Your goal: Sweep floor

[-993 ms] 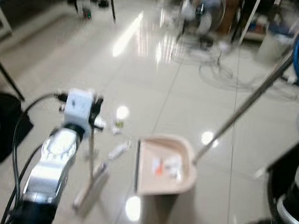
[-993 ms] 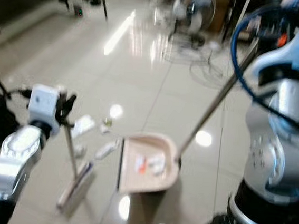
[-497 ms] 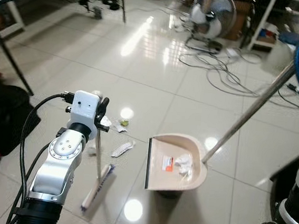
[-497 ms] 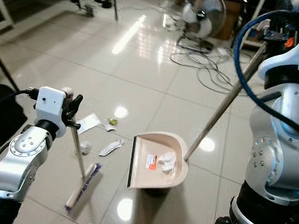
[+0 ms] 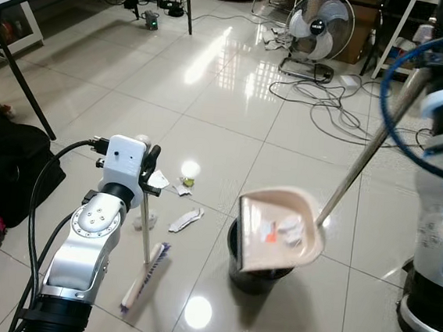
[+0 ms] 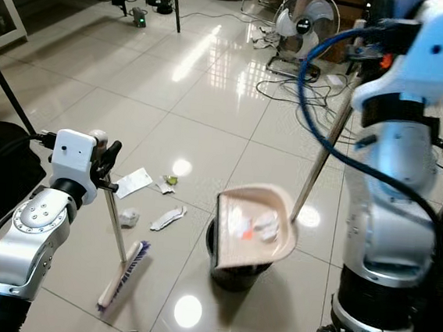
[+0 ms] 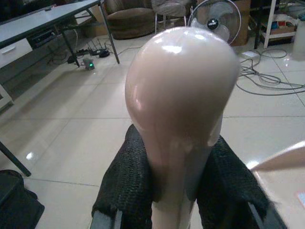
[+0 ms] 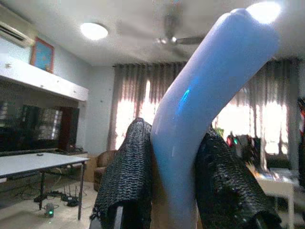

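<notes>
Already lifted off the floor half a second before, the beige plastic dustpan (image 5: 279, 233), its long handle clamped by the right gripper (image 8: 174, 191), hung tilted over the black round bin (image 5: 254, 271), while the left gripper (image 7: 178, 191) gripped the small purple-bristled broom (image 5: 145, 272), with paper scraps (image 5: 186, 219) unswept.

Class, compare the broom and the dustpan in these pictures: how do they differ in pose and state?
The broom rests its bristles on the floor, its handle near upright in the left gripper; the dustpan is lifted and tilted over the black bin. The broom carries nothing, while the dustpan holds scraps. Both have long handles, each clamped by a gripper.
</notes>
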Controlling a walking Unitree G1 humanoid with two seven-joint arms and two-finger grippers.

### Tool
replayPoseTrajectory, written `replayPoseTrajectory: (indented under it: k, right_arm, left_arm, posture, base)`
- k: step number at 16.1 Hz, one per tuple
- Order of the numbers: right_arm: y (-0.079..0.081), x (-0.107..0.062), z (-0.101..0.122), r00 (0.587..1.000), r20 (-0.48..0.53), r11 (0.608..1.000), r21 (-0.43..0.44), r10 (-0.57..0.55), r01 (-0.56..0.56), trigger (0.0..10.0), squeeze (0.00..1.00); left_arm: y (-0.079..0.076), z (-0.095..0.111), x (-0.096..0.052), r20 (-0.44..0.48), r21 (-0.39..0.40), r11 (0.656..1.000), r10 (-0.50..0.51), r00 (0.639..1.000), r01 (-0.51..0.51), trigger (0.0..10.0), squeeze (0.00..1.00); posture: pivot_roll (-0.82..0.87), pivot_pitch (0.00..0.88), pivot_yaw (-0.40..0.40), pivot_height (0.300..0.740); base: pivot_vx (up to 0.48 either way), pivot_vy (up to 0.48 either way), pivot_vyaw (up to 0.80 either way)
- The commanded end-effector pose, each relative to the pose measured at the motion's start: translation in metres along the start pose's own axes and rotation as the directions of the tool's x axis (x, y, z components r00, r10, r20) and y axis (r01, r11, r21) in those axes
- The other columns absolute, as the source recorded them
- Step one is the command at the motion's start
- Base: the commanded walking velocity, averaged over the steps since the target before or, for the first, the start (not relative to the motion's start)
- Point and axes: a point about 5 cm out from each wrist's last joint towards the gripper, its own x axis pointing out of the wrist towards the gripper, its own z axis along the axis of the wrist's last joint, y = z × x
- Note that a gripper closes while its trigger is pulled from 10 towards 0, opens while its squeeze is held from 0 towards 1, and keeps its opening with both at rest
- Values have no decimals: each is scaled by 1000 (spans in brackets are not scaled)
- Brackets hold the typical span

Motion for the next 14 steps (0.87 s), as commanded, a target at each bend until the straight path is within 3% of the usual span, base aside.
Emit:
replayPoseTrajectory:
  k: [1,6,9,14]
  right_arm:
    - [8,2,10,995,96,999,-23,42,-40,10000,0]
    - [43,0,11,957,192,976,-87,215,-202,10000,0]
    - [68,-7,11,899,234,926,-179,370,-334,10000,0]
    - [86,-17,7,858,248,891,-200,449,-408,10000,0]
  left_arm:
    - [3,7,-1,38,21,1000,12,999,-12,10000,0]
    - [5,7,0,41,22,1000,16,999,-17,10000,0]
    - [5,7,0,40,21,1000,17,999,-18,10000,0]
    - [6,7,0,41,21,1000,22,999,-23,10000,0]
  posture:
    - [-103,69,30,740]
    - [-100,68,29,740]
    - [-97,74,30,740]
    - [-94,77,33,740]
  base:
    - [0,0,0]
    - [0,0,0]
    - [0,0,0]
    - [0,0,0]
